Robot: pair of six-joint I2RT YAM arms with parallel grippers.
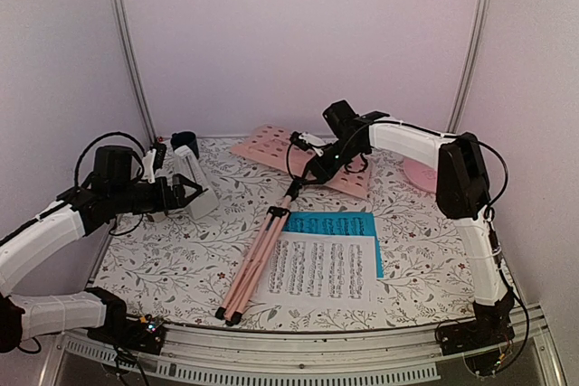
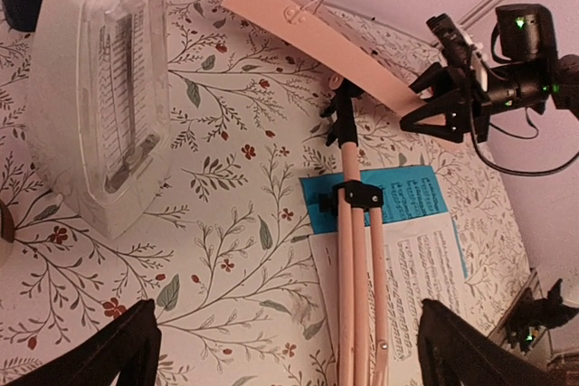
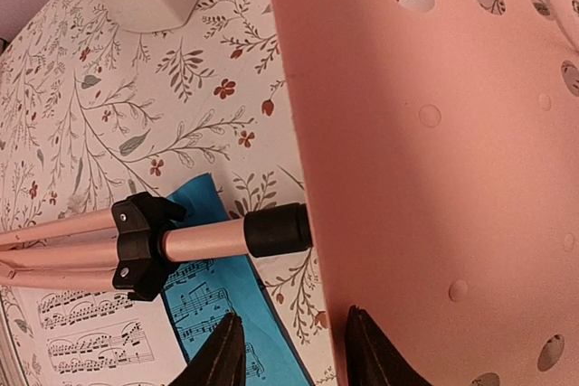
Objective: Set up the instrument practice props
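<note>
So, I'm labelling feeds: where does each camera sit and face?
Top external: above, behind the bases, looking down at the table; left arm and right arm show.
Left wrist: near the metronome, facing the music stand; left tool shows.
Right wrist: close on the stand's desk; right tool shows.
Shared: all see the stand.

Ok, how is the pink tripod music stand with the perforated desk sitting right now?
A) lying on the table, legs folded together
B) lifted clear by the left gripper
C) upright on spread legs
A: the pink tripod music stand lies along the floral-patterned table with its legs bunched together, and the open left gripper holds nothing.
</note>
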